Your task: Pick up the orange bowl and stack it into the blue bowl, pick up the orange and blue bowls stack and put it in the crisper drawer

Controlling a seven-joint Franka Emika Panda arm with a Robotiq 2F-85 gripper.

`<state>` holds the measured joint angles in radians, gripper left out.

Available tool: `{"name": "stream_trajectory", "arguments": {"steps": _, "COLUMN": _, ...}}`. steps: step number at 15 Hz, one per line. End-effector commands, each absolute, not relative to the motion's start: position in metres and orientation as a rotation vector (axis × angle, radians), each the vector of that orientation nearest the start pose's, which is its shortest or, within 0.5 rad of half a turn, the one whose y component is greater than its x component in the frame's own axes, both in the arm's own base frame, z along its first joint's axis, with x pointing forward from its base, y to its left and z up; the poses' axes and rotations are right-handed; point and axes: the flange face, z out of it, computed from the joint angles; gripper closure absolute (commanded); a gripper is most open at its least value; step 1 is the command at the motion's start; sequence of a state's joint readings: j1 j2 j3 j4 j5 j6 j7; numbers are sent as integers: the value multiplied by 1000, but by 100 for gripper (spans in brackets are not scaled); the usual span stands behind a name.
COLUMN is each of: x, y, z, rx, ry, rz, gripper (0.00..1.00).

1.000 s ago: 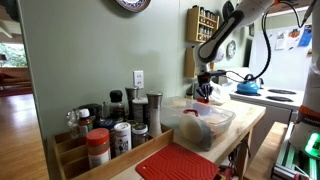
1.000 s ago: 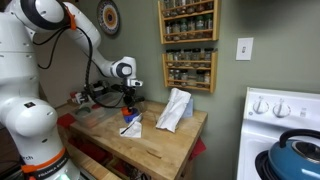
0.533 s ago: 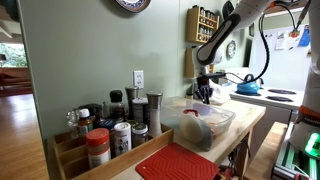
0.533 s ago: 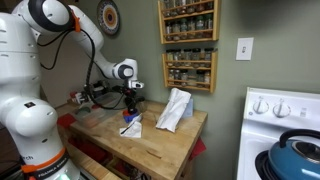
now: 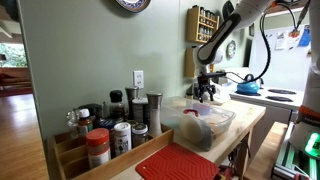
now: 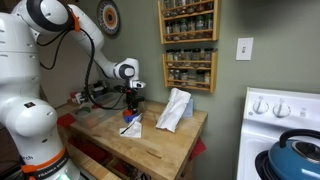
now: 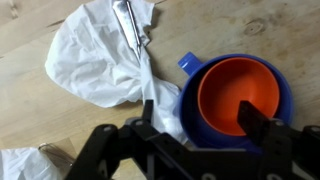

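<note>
Orange bowl (image 7: pixel 238 95) sitting nested in blue bowl (image 7: pixel 188 100); gripper (image 7: pixel 203 116) hovering wide open, empty; crisper drawer (image 5: pixel 216 128) transfer pending.

Smaller bowl (image 7: pixel 238 95) sits inside larger bowl (image 7: pixel 190 102); crumpled cloth (image 7: pixel 95 55) lies just left, on the countertop (image 7: pixel 40 112).

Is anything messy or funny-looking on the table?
Yes: a crumpled white cloth lies bunched on the wooden countertop beside the round blue bowl, a thin metal utensil on top. The small orange bowl sits neatly inside the blue one.

Orange bowl (image 7: pixel 238 92) inside blue bowl (image 7: pixel 189 100) (upright)
</note>
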<state>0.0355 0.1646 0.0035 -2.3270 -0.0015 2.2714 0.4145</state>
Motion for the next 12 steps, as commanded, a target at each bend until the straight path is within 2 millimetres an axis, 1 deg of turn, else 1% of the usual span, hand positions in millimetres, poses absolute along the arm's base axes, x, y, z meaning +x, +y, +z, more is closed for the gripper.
{"name": "stream_trajectory", "arguments": {"steps": 1, "x": 488, "y": 8, "z": 239, "rx": -3109, "ry": 635, "rz": 364, "gripper": 0}}
{"name": "stream_trajectory", "arguments": {"steps": 2, "x": 488, "y": 7, "z": 235, "rx": -3105, "ry": 638, "rz": 371, "gripper": 0}}
{"name": "stream_trajectory", "arguments": {"steps": 3, "x": 488, "y": 6, "z": 232, "rx": -3101, "ry": 638, "rz": 380, "gripper": 7}}
{"name": "stream_trajectory", "arguments": {"steps": 4, "x": 488, "y": 5, "z": 229, "rx": -3098, "ry": 636, "rz": 389, "gripper": 26}}
{"name": "stream_trajectory", "arguments": {"steps": 6, "x": 487, "y": 6, "z": 225, "rx": -3091, "ry": 624, "rz": 410, "gripper": 40}}
{"name": "stream_trajectory", "arguments": {"steps": 7, "x": 487, "y": 7, "z": 222, "rx": -3090, "ry": 618, "rz": 418, "gripper": 50}}
{"name": "stream_trajectory", "arguments": {"steps": 11, "x": 487, "y": 10, "z": 217, "rx": -3080, "ry": 587, "rz": 441, "gripper": 79}}
{"name": "stream_trajectory", "arguments": {"steps": 12, "x": 487, "y": 11, "z": 215, "rx": -3075, "ry": 580, "rz": 445, "gripper": 88}}
